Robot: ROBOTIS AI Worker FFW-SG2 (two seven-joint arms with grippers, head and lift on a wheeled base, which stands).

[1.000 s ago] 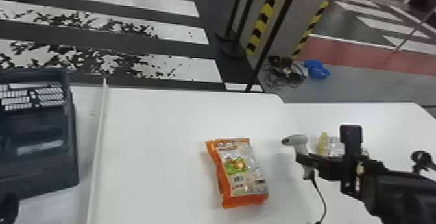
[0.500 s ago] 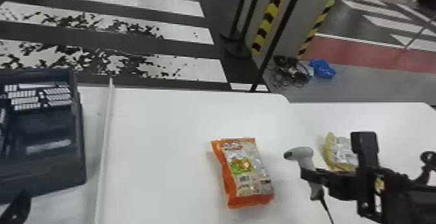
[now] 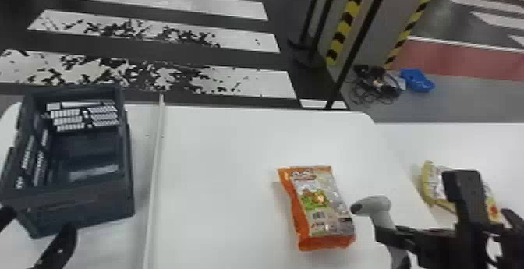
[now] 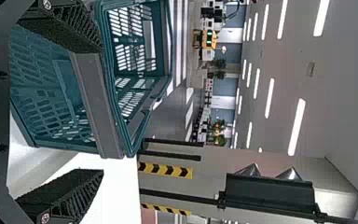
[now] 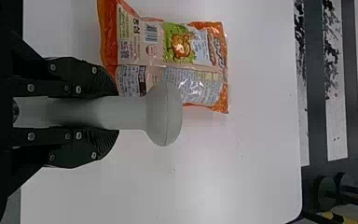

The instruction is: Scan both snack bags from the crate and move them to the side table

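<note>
In the head view my right gripper (image 3: pixel 393 235) is shut on the grey scanner (image 3: pixel 380 211), just right of the orange snack bag (image 3: pixel 321 206) lying flat on the white table. The yellow snack bag (image 3: pixel 432 184) rests on the side table, partly behind the right arm. My left gripper (image 3: pixel 37 231) is at the near side of the dark crate (image 3: pixel 82 206). The left wrist view shows the left gripper (image 4: pixel 101 109) open, with the crate's rim (image 4: pixel 98 105) beyond and between its fingers. In the right wrist view, the right gripper (image 5: pixel 114 113) clasps the scanner (image 5: pixel 164 114), whose head overlaps the orange bag (image 5: pixel 182 46).
A raised pale strip (image 3: pixel 154 178) runs front to back between the crate and the orange bag. The side table (image 3: pixel 397 143) adjoins on the right. Black poles and a blue item (image 3: pixel 417 80) are beyond the tables.
The scanner in my right gripper has come closer to the orange bag, uncovering more of the yellow bag. The head view has shifted, bringing more of the crate and left gripper into sight.
</note>
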